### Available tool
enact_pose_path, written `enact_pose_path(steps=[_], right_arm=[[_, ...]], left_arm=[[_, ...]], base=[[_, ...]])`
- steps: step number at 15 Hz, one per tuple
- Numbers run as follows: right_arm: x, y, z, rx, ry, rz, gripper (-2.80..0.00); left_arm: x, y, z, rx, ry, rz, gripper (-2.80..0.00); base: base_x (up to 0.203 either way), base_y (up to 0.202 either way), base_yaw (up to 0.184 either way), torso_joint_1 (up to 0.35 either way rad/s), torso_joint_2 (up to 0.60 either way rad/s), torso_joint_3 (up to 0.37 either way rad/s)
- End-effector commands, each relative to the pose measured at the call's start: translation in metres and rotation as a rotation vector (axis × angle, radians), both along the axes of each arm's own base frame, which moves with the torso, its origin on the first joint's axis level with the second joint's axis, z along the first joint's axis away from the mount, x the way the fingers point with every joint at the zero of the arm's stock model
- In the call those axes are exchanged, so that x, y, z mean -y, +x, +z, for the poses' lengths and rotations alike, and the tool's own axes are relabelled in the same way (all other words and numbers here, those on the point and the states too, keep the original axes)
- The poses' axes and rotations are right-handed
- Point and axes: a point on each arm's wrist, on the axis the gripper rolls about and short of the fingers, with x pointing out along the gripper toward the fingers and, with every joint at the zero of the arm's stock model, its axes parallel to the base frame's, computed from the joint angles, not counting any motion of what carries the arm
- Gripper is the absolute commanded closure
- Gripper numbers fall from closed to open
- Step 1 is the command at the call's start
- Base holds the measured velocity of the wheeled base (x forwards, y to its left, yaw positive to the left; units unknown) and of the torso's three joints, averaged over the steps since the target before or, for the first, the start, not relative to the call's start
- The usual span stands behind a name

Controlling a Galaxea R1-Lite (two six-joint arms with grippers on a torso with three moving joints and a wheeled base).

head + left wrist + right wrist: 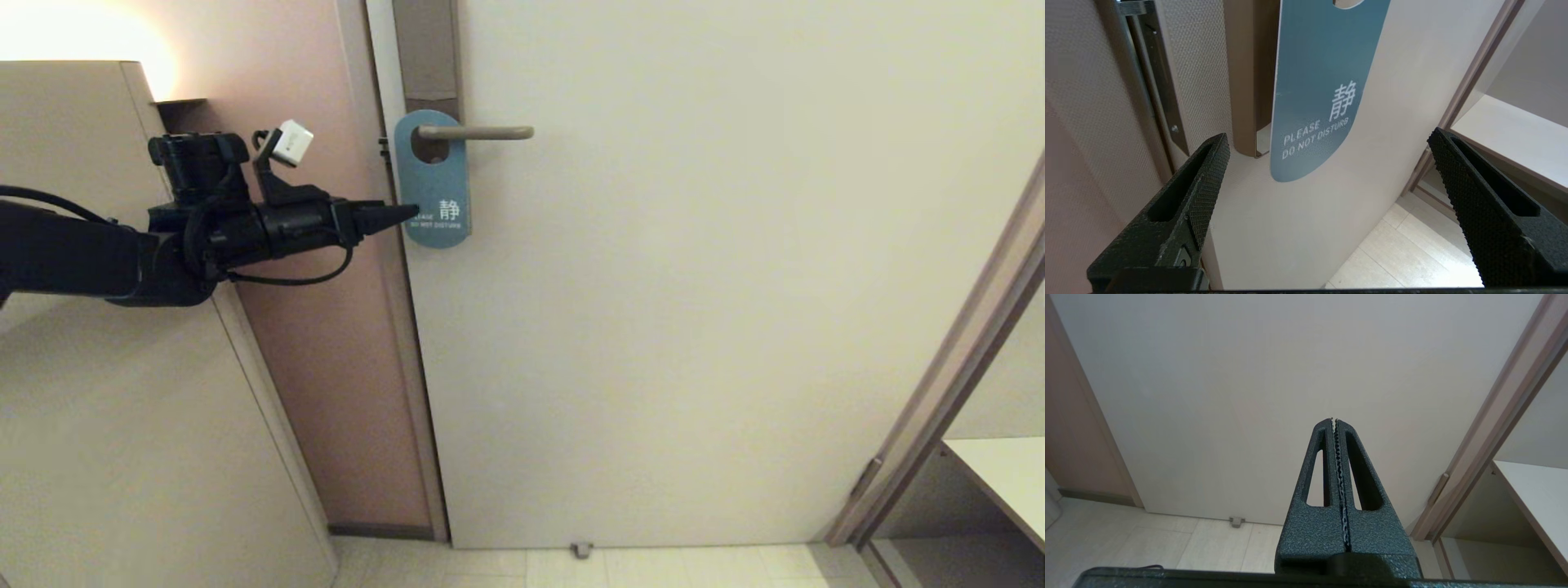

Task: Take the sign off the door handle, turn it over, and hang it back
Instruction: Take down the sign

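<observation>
The sign (pixel 433 184) hangs by its round hole on the door handle (pixel 490 132), blue side out, with white "PLEASE DO NOT DISTURB" near its lower end. Behind it is the brownish backplate (pixel 426 57). My left gripper (pixel 406 214) reaches in level from the left, its tips at the sign's lower left edge. In the left wrist view the sign (pixel 1310 81) hangs just ahead of the gripper (pixel 1329 136), which is open wide and holds nothing. My right gripper (pixel 1334 420) is shut and empty, parked low and facing the door's lower part.
The pale door (pixel 694 327) fills the middle. Its frame and a pink wall (pixel 310 343) stand to the left, beside a beige cabinet (pixel 82 425). At the right is an opening with a white shelf (pixel 1004 474). A small door stop (pixel 580 550) sits on the tiled floor.
</observation>
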Motion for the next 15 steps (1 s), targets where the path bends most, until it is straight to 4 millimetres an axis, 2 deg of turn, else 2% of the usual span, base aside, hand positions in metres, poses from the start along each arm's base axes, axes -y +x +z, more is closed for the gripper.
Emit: enact_pose_path(steps=[1,5,12,15], right_arm=[[0.0,0.0,0.0,-0.001,-0.001,0.0,0.0],[0.0,0.0,0.0,-0.001,-0.001,0.001,0.0],[0.0,0.0,0.0,-0.001,-0.001,0.0,0.0],[0.0,0.0,0.0,-0.001,-0.001,0.001,0.0]], left_arm=[[0.002,0.008,-0.005,0.0,-0.002,-0.008,-2.8],[0.008,0.023,-0.009,0.015,-0.004,-0.02,-2.8],[0.032,0.019,-0.008,-0.012,-0.027,-0.077,-2.8],[0.035,0.019,-0.011,-0.021,-0.029,-0.084,-2.8]], base=[[0.0,0.0,0.0,0.0,0.0,0.0],[0.0,0.0,0.0,0.0,0.0,0.0],[0.0,0.0,0.0,0.0,0.0,0.0],[0.0,0.0,0.0,0.0,0.0,0.0]])
